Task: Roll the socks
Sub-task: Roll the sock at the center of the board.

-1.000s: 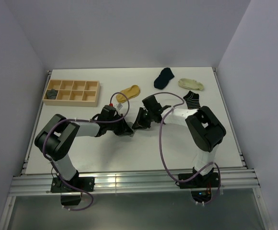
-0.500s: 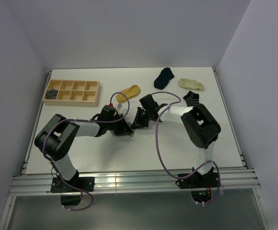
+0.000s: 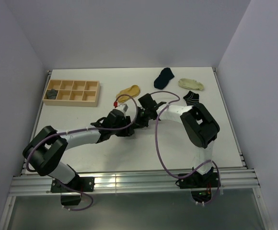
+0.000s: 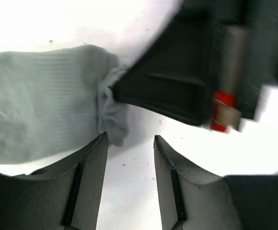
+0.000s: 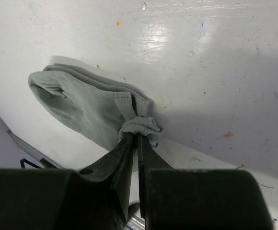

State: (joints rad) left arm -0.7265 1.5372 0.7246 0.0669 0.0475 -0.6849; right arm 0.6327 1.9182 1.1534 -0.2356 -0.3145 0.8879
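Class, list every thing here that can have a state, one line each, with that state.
light grey sock: lying flat, unrolled.
left hand: open, empty, beside the light grey sock.
right hand: shut on the light grey sock's edge.
mustard sock: loose, unrolled.
navy sock: loose, unrolled.
cream sock: loose, unrolled.
striped sock: loose, unrolled.
dark grey sock: bundled in a corner compartment of the tray.

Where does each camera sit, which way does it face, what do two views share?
Top external: above and behind the robot, looking down at the table; left arm and right arm show whole.
Left wrist: on the left arm, looking past its open left gripper at the light grey sock.
Right wrist: on the right arm, looking along the right gripper, shut on that sock's cuff.
Shared: both wrist views show the sock in the right gripper.
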